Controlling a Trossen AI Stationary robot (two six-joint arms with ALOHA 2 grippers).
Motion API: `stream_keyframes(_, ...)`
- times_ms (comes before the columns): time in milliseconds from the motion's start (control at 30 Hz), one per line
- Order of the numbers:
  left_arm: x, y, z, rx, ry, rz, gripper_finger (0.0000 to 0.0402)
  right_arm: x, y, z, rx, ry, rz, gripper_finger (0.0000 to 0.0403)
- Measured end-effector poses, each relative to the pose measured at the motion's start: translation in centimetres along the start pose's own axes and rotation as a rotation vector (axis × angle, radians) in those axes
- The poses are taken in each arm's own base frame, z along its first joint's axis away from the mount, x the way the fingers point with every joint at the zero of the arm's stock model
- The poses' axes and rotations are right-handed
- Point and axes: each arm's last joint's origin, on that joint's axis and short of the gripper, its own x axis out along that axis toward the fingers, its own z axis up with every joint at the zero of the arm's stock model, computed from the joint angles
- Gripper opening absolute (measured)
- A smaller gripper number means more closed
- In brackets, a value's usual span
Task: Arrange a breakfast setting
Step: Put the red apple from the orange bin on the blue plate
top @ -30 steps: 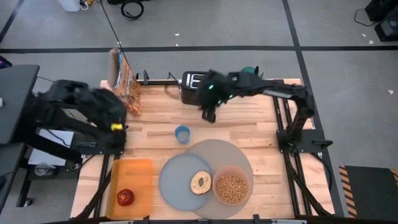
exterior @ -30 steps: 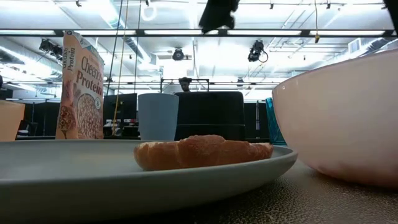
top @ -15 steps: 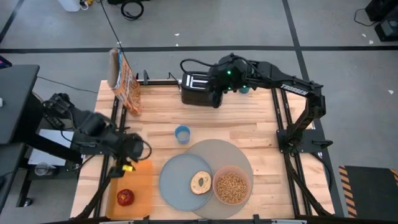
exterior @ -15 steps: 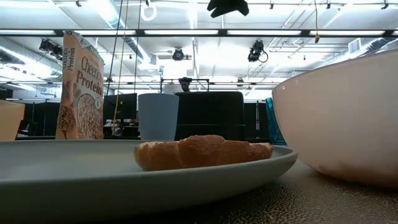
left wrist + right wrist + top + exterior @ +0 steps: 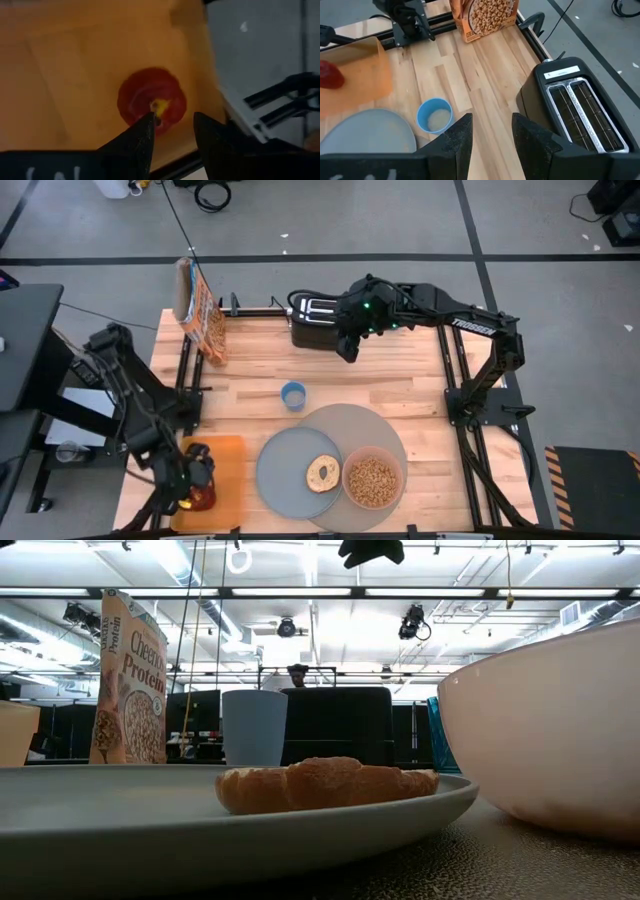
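Now the left hand (image 5: 170,127) hangs directly over the red apple (image 5: 151,100) on the orange tray (image 5: 225,455), having swept from the rear-left edge of the worktop (image 5: 400,385) a second ago, past the tray's far edge half a second ago, to this spot. Its fingers are spread, with the apple just beyond the tips in the wrist view; no contact visible. In the high view the arm hides most of the fruit. Right hand (image 5: 490,132), fingers also spread, holds nothing; it has risen a little and hovers beside the black toaster (image 5: 315,320), teal cup (image 5: 293,395) ahead of it. Setting so far: toasted bagel half (image 5: 323,473) on the grey-blue plate (image 5: 285,470), pink bowl (image 5: 372,480) of cereal beside it, both on the large round grey mat (image 5: 385,430). Orange cereal box (image 5: 205,320) stands at the rear left. Reading: apple is the next piece to fetch; a descent and close are still needed before it can join the mat.
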Motion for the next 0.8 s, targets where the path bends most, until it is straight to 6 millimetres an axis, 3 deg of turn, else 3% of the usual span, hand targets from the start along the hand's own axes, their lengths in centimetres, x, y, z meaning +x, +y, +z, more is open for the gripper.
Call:
stream_keyframes(500,4.0,-0.6,-0.5,0.0,0.079,0.167,0.0144,0.0,0.0,0.3,-0.005,-0.027,0.002,0.0144)
stream_keyframes(800,4.5,-1.1,-0.8,0.008,0.09,0.159,0.0141,0.0,0.0,0.3,-0.005,-0.029,0.003,0.0144)
